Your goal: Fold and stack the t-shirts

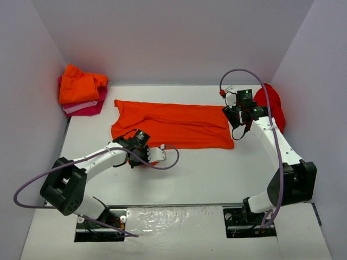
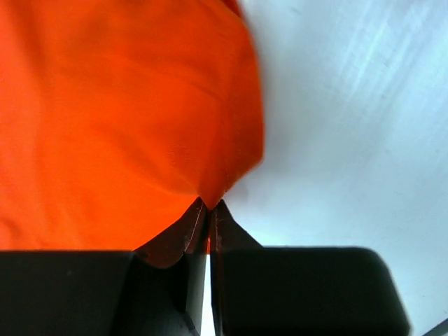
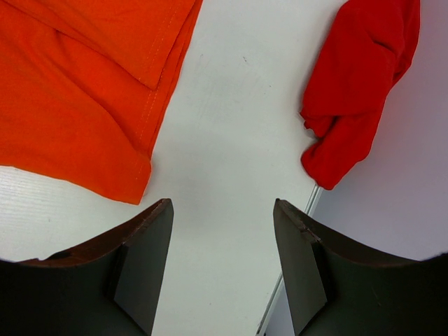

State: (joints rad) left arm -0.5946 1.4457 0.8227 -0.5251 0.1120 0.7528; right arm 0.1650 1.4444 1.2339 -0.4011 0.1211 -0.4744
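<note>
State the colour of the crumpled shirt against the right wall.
Red; the crumpled shirt shows best in the right wrist view.

spread t-shirt [image 1: 173,123]: table [image 1: 217,173] centre | folded stack [image 1: 81,88]: far-left corner | crumpled t-shirt [image 1: 275,102]: far right
</note>
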